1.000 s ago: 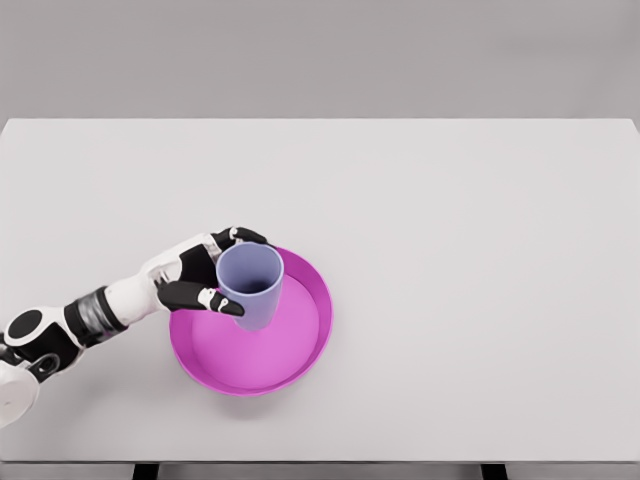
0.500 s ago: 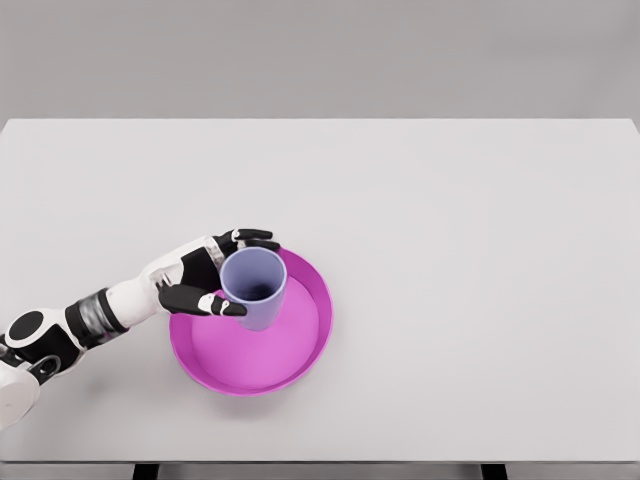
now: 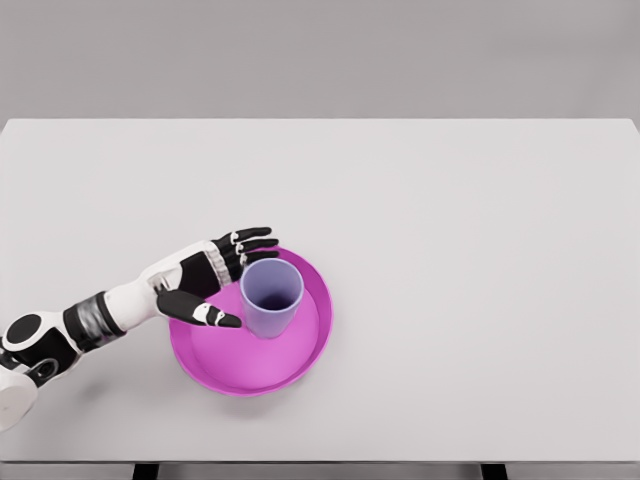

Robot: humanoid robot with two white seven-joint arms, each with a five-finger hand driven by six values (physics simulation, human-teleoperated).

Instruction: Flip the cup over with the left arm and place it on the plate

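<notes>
- White bench (image 3: 480,250) fills the view under a grey backdrop.
- Magenta plate (image 3: 310,350) sits near the front edge.
- Lavender cup (image 3: 271,298) stands upright on it, mouth up.
- Left robot hand (image 3: 205,280) is just beside the cup, fingers spread apart, holding nothing.

Head camera looks steeply down onto the table (image 3: 450,250).

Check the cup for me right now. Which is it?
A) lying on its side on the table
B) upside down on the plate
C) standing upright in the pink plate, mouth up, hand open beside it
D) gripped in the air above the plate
C: the cup stands mouth-up inside the plate, and the left hand sits beside it with fingers spread, not gripping.
</notes>
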